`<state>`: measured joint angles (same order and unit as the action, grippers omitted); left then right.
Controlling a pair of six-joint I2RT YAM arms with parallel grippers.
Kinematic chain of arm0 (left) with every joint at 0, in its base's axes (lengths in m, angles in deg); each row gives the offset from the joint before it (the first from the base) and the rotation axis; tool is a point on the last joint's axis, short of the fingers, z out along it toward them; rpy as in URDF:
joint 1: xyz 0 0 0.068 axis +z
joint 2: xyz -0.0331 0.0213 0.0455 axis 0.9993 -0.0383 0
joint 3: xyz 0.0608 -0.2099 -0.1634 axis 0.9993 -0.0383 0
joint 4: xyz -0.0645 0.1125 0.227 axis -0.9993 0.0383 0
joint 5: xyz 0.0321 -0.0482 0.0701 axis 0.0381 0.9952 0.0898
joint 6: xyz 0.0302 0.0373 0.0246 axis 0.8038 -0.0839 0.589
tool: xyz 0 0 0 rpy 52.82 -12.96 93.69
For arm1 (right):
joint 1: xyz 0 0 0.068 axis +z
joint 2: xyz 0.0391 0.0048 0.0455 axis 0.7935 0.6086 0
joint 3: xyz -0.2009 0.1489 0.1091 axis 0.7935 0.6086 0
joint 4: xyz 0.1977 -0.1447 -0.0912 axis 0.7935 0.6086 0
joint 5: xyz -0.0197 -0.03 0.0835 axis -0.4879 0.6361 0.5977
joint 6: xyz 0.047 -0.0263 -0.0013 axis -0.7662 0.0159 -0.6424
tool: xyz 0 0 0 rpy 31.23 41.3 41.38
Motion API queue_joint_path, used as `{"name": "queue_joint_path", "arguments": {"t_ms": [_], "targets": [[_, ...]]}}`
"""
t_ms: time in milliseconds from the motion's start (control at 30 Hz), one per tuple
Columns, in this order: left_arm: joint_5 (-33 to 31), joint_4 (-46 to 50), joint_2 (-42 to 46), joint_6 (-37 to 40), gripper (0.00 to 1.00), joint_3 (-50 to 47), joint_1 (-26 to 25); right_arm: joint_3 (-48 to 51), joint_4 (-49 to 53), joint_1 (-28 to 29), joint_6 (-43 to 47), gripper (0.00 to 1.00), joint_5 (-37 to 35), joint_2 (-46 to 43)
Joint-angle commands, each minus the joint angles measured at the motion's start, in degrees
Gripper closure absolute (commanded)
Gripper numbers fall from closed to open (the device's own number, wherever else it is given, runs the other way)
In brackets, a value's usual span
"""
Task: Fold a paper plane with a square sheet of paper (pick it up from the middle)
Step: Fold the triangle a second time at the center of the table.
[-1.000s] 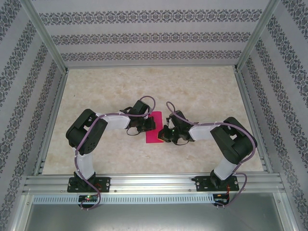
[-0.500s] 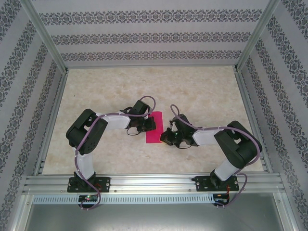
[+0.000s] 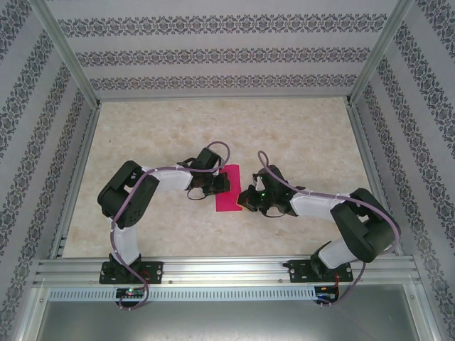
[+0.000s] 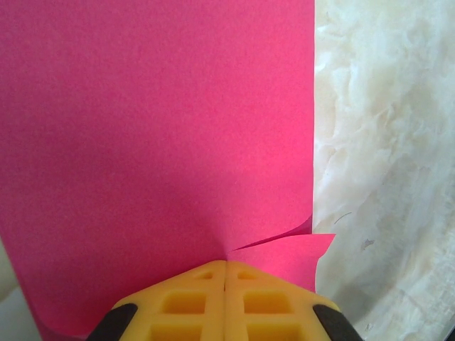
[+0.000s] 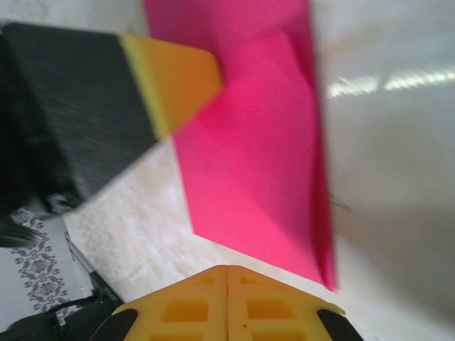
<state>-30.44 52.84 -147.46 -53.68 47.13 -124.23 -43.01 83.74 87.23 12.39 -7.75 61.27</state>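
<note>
In the overhead view the left gripper [image 3: 223,183] reaches in from the left and sits on the left long edge of the pink sheet [image 3: 229,195]. The sheet lies at the middle of the frame on the marbled bench [image 3: 306,135] as a narrow upright strip (folded, judging by its layers). The left wrist camera puts the yellow fingers [image 4: 192,302] pressed together at bottom centre, tips down on the sheet. I cannot tell whether any paper is caught between them. A small loose flap [image 4: 293,252] juts out at the lower right, just beside the tips. Right of the strip, overhead, the right gripper [image 3: 244,199] is at the sheet's lower right edge. In its own (blurred) camera its fingers are pressed together at bottom centre with nothing between them, and the sheet lies just beyond.
</note>
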Motion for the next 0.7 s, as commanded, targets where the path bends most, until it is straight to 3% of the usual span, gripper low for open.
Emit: {"name": "queue_joint_path", "arguments": {"t_ms": [0, 367, 667], "targets": [[-2.14, 4.31, -3.61, 1.49, 0.92, -0.96, -0.36, -3.04, -1.29, -0.58, 1.24, 0.93, 0.88, 4.23], [-1.06, 4.88, -2.93, 2.06, 0.91, 0.07, -0.34, 1.48, -2.56, -0.46, 0.95, 0.96, -1.52, 11.78], [1.57, 7.91, 5.53, 1.97, 0.76, 3.04, -0.32, 2.67, -4.79, 0.05, -0.91, 0.98, -2.18, 13.11]]}}
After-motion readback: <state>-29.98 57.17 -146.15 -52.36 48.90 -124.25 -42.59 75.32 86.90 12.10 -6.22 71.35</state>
